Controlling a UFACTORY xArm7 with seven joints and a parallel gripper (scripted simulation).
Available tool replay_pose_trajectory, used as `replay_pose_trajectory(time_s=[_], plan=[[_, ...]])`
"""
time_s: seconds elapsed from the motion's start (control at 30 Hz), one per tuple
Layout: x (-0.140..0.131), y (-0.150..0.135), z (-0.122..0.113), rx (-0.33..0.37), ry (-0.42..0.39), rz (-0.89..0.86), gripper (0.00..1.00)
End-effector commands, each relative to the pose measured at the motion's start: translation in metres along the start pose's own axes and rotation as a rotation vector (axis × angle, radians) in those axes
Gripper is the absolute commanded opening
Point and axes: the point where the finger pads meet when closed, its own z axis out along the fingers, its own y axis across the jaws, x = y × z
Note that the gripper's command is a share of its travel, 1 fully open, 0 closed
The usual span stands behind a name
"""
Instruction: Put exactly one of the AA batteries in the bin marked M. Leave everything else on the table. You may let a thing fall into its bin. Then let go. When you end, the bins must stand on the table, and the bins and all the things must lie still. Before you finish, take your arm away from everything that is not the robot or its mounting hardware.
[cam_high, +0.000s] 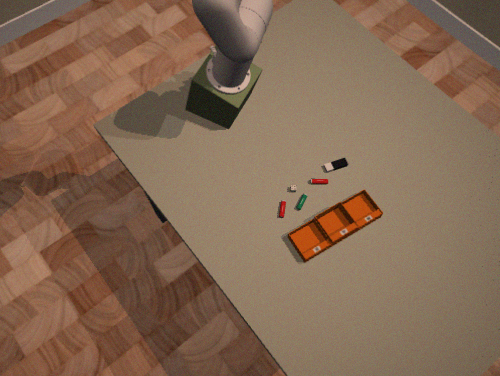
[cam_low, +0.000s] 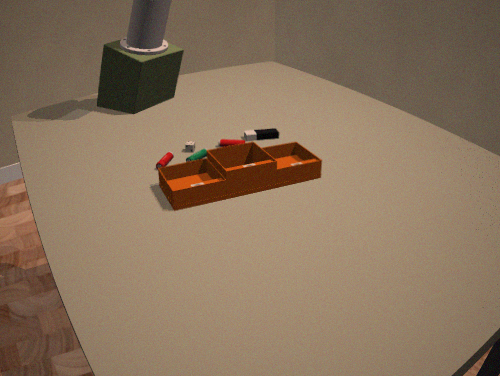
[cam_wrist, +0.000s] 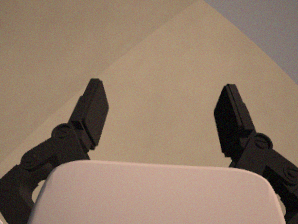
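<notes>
Three small cylinders lie on the table behind the bins: a red one (cam_high: 282, 209) (cam_low: 164, 160) at the left, a green one (cam_high: 301, 201) (cam_low: 197, 154) in the middle, and a red one (cam_high: 319, 181) (cam_low: 232, 142) further right. An orange row of three bins (cam_high: 335, 224) (cam_low: 240, 172) stands in front of them; each bin has a small white label that I cannot read. All three bins look empty. My gripper (cam_wrist: 161, 95) shows only in the wrist view, open and empty, facing plain bare surfaces and away from the objects.
A black and white block (cam_high: 335, 164) (cam_low: 261, 134) lies behind the bins at the right. A small white die (cam_high: 292, 188) (cam_low: 190, 146) lies among the cylinders. The arm's green base (cam_high: 223, 92) (cam_low: 139, 75) stands at the table's far side.
</notes>
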Motion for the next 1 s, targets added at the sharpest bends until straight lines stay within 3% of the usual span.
replay_pose_trajectory(time_s=[0.0,0.53,0.57,0.97], plan=[[0.0,0.003,0.001,-0.004,-0.001,0.002,1.0],[0.0,0.003,0.001,-0.004,-0.001,0.002,1.0],[-0.002,-0.003,-0.005,-0.004,-0.001,0.002,0.07],[-0.032,-0.07,-0.068,-0.004,0.0,0.002,0.07]])
